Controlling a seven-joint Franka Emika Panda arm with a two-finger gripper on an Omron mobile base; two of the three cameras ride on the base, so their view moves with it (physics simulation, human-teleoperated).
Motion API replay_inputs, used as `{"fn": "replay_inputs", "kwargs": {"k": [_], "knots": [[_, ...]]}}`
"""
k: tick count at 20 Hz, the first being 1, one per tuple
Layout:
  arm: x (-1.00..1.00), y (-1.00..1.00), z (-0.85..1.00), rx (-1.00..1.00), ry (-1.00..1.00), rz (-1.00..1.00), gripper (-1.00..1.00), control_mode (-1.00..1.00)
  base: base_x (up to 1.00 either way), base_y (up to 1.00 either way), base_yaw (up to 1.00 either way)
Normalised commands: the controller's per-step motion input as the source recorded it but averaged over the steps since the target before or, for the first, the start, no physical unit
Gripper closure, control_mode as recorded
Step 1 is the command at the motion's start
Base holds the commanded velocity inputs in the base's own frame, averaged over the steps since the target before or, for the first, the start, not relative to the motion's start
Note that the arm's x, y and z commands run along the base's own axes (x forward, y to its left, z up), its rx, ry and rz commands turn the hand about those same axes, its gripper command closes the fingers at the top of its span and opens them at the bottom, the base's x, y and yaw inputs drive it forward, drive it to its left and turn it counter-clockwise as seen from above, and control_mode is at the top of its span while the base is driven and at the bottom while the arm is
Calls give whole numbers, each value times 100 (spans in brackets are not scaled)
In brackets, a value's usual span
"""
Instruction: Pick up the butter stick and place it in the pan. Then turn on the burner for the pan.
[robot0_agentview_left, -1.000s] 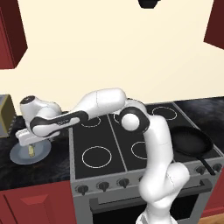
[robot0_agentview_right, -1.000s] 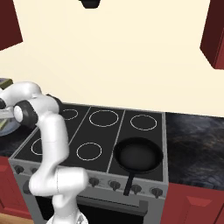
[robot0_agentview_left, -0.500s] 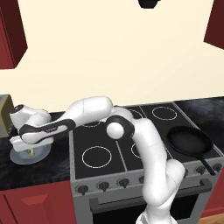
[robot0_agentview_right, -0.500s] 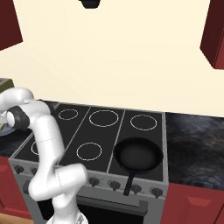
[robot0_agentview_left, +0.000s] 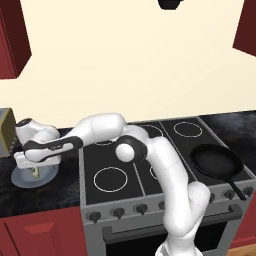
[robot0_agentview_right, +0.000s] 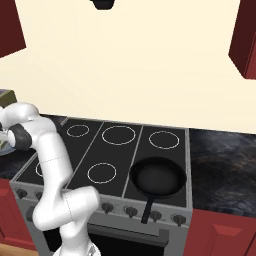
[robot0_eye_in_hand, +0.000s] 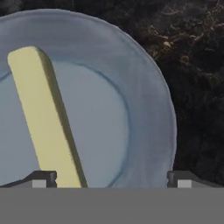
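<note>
Butter stick (robot0_eye_in_hand: 43, 118) lies flat on the grey-blue plate (robot0_eye_in_hand: 148, 105), running diagonally, its near end just inside the left fingertip (robot0_eye_in_hand: 41, 178). Gripper (robot0_eye_in_hand: 111, 181) sits directly above the plate, fingers spread wide, clamping nothing. Contact with the stick is hard to judge. Pan (robot0_agentview_left: 216, 162) sits on the stove (robot0_agentview_left: 100, 162), well apart from the hand at the far end.

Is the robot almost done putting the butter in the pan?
Not yet. The butter stick lies on the plate, and the open gripper hangs just above it, gripping nothing. The pan sits empty on the stove. Grabbing, carrying and switching on the burner are left.
</note>
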Motion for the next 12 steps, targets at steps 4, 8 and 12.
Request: {"fn": "replay_inputs", "kwargs": {"k": [4,8,12], "knots": [[4,7,0,2,2,-4,-100,-100,0,0,0],[0,34,0,0,7,-6,-100,-100,0,0,0],[6,23,-14,0,7,-5,-100,-100,0,0,0]]}}
